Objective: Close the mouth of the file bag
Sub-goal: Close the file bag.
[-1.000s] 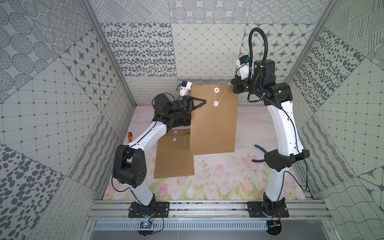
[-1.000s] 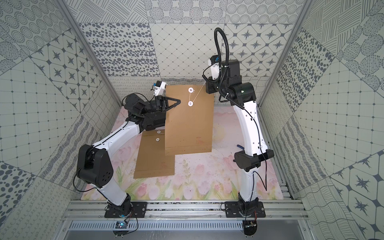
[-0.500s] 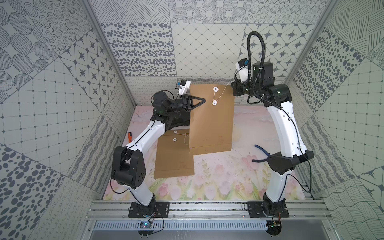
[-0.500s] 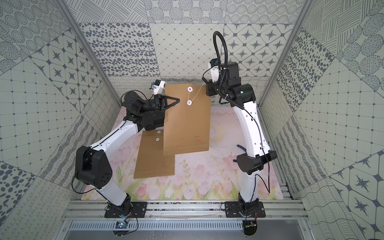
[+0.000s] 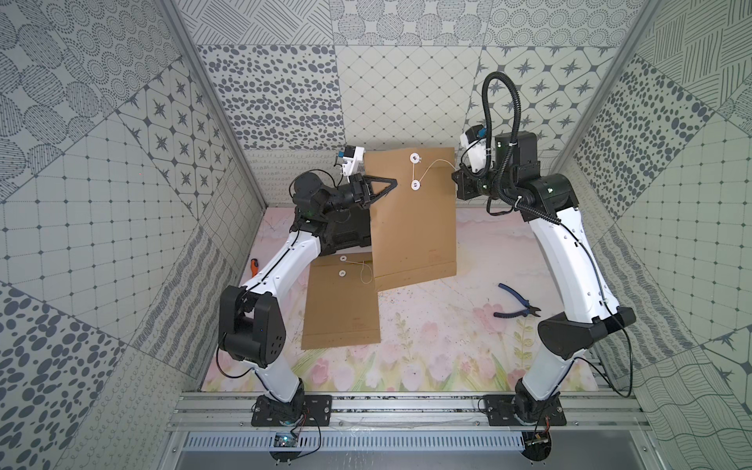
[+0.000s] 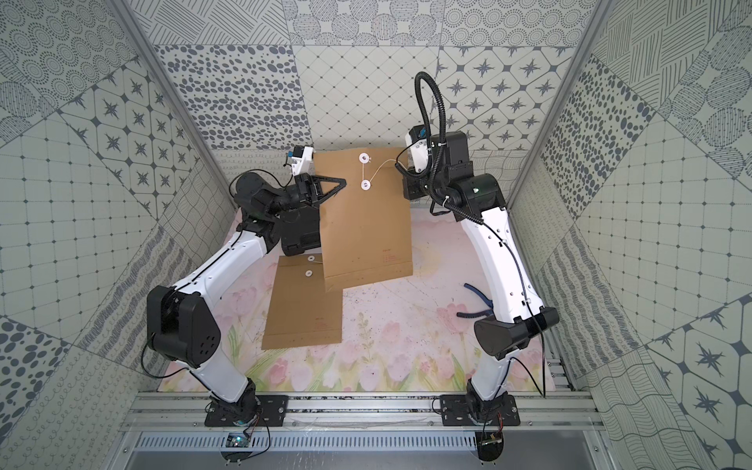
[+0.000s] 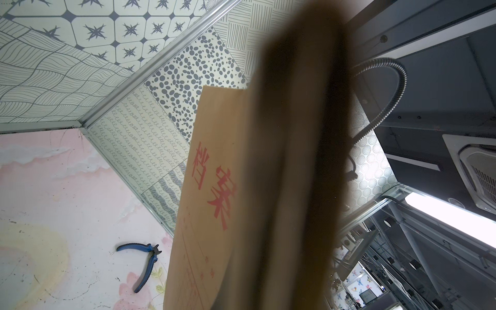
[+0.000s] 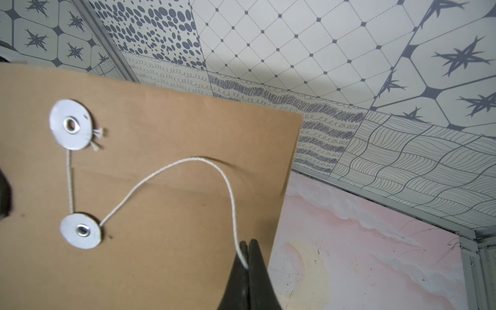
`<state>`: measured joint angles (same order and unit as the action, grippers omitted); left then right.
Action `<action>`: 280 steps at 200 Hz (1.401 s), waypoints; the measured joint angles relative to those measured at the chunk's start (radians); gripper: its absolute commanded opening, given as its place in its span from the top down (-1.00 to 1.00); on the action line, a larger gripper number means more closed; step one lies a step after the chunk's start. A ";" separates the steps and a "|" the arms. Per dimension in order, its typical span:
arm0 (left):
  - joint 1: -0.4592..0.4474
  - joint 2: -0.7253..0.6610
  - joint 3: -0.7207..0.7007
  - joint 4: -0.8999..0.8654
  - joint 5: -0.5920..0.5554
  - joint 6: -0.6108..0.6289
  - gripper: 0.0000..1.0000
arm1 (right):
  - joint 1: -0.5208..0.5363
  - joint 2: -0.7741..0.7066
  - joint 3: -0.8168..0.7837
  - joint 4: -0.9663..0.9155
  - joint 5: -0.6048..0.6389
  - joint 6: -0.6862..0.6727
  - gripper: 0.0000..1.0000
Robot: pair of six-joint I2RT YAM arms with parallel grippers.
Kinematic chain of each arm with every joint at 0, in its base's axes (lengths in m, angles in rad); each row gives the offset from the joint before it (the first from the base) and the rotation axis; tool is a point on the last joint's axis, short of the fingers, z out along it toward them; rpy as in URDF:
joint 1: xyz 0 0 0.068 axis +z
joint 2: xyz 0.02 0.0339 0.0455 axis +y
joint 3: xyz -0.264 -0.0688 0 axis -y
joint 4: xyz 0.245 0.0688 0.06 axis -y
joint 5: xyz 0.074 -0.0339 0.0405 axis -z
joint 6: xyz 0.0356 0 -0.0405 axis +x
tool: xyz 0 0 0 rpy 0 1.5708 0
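Beginning with the left gripper [image 5: 391,182], closed on an edge of the file bag [image 5: 411,232] held up over the table [image 5: 447,346], the bag should be steadied while the slack string [image 8: 198,158] (run under the lower disc [image 8: 80,230]) is drawn taut and wound by the right gripper [image 8: 248,252], pinched shut on it.

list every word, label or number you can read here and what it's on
"档案": large red characters on the front of the held file bag, left wrist view.
Fine red print below them: too small to read.
Small red marks low on that bag's back, in both top views: too small to read.
Small red marks on the second file bag lying flat: too small to read.
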<state>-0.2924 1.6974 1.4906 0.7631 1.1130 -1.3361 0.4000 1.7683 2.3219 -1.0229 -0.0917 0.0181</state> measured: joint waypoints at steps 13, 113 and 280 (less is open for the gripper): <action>0.000 0.000 0.007 -0.006 0.000 0.001 1.00 | 0.000 0.000 -0.002 0.001 0.007 0.000 1.00; -0.015 -0.041 -0.048 -0.141 0.000 0.122 1.00 | 0.062 0.105 0.326 -0.043 0.030 -0.005 1.00; -0.059 -0.070 -0.164 -0.235 -0.045 0.224 1.00 | 0.247 0.249 0.472 -0.099 -0.005 0.001 1.00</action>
<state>-0.3515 1.6272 1.3262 0.5282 1.0676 -1.1118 0.6472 2.0171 2.7937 -1.1221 -0.0971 0.0189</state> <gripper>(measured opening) 0.047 0.047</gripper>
